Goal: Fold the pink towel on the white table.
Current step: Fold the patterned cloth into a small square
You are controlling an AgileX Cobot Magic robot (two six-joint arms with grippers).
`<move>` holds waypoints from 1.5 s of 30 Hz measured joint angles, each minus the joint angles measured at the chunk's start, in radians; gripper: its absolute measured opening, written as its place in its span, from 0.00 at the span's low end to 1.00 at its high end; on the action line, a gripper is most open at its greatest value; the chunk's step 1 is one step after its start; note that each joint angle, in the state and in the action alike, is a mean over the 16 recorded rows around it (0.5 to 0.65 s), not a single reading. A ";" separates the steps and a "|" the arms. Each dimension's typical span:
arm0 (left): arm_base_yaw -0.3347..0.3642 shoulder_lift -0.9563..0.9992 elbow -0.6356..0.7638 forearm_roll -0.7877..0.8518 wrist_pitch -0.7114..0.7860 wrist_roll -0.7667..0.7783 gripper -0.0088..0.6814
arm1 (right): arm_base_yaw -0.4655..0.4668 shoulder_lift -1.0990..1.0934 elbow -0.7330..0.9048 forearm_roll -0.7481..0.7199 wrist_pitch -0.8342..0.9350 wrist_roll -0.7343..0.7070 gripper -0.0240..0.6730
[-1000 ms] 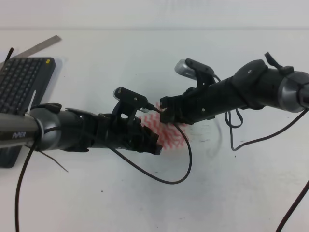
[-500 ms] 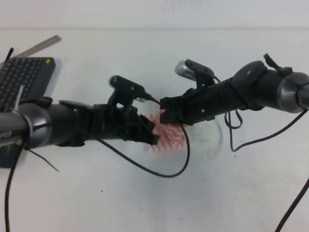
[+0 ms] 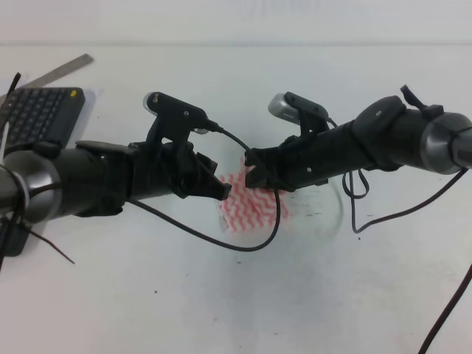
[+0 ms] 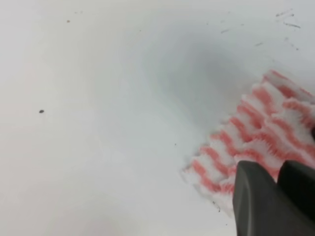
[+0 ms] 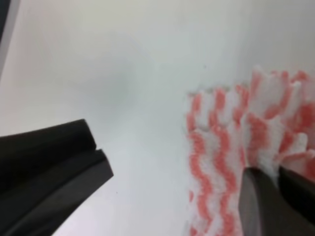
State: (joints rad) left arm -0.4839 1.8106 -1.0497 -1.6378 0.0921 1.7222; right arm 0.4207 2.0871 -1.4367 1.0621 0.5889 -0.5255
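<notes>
pink towel (image 3: pixel 251 210), bunched, on white table (image 3: pixel 221 295)

Pink towel (image 3: pixel 254 209): pink-red and white wavy zigzag stripes. White table (image 3: pixel 221 295): plain white, few tiny dark specks. Left gripper (image 3: pixel 221 190), right gripper (image 3: pixel 252 177): black. Keyboard (image 3: pixel 33 118): dark grey keys, black frame. Cables (image 3: pixel 243 247): black.

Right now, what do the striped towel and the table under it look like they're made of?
The pink towel looks like soft, fuzzy cloth, perhaps terry or microfiber: its edge is fluffy and its surface ripples. The white table looks hard, smooth and matte, likely laminate or painted board; only tiny dark specks mark it.
</notes>
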 joint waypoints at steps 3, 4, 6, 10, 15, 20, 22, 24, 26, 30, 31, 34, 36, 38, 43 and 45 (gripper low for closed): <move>0.000 -0.002 0.000 -0.002 -0.002 0.000 0.03 | 0.000 0.006 -0.001 0.013 -0.001 -0.001 0.03; 0.000 -0.001 0.000 -0.002 -0.002 0.000 0.03 | 0.000 0.008 -0.001 0.017 -0.002 -0.001 0.03; 0.000 -0.002 0.000 -0.002 -0.002 0.000 0.03 | 0.000 0.012 -0.004 0.024 -0.002 -0.001 0.03; 0.000 -0.002 0.000 -0.002 -0.002 0.000 0.03 | 0.000 0.017 -0.011 0.038 -0.002 -0.002 0.04; 0.000 -0.004 0.000 -0.002 -0.002 0.000 0.03 | 0.000 0.019 -0.023 0.045 0.000 -0.003 0.04; 0.000 -0.003 0.000 -0.002 -0.002 0.000 0.03 | 0.000 0.019 -0.034 0.048 0.005 -0.004 0.04; 0.000 -0.004 0.000 -0.003 -0.002 0.000 0.03 | 0.000 0.019 -0.037 0.049 0.008 -0.004 0.04; 0.000 -0.003 0.000 -0.003 -0.002 0.000 0.03 | 0.000 0.018 -0.039 0.050 0.012 -0.004 0.04; 0.000 -0.004 0.000 -0.003 -0.002 0.000 0.03 | 0.000 0.018 -0.039 0.050 0.016 -0.004 0.04; 0.000 -0.003 0.000 -0.003 -0.002 0.000 0.03 | 0.000 0.018 -0.040 0.053 0.027 -0.004 0.05; 0.000 -0.003 0.000 -0.003 -0.002 0.000 0.03 | 0.000 0.018 -0.040 0.054 0.029 -0.004 0.05; 0.000 -0.003 0.000 -0.003 -0.002 0.000 0.03 | 0.000 0.018 -0.040 0.058 0.036 -0.004 0.05; 0.000 -0.004 0.000 -0.003 -0.002 0.000 0.03 | 0.000 0.018 -0.040 0.062 0.039 -0.004 0.05; 0.000 -0.004 0.000 -0.003 -0.003 0.001 0.03 | 0.000 0.018 -0.040 0.065 0.042 -0.004 0.06; 0.000 -0.004 0.000 -0.003 -0.004 0.001 0.03 | 0.000 0.019 -0.040 0.075 0.046 -0.004 0.07; 0.000 -0.004 0.000 -0.003 -0.004 0.001 0.03 | 0.000 0.019 -0.040 0.078 0.047 -0.004 0.07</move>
State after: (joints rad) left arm -0.4839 1.8065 -1.0494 -1.6410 0.0879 1.7234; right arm 0.4207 2.1064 -1.4766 1.1405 0.6355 -0.5293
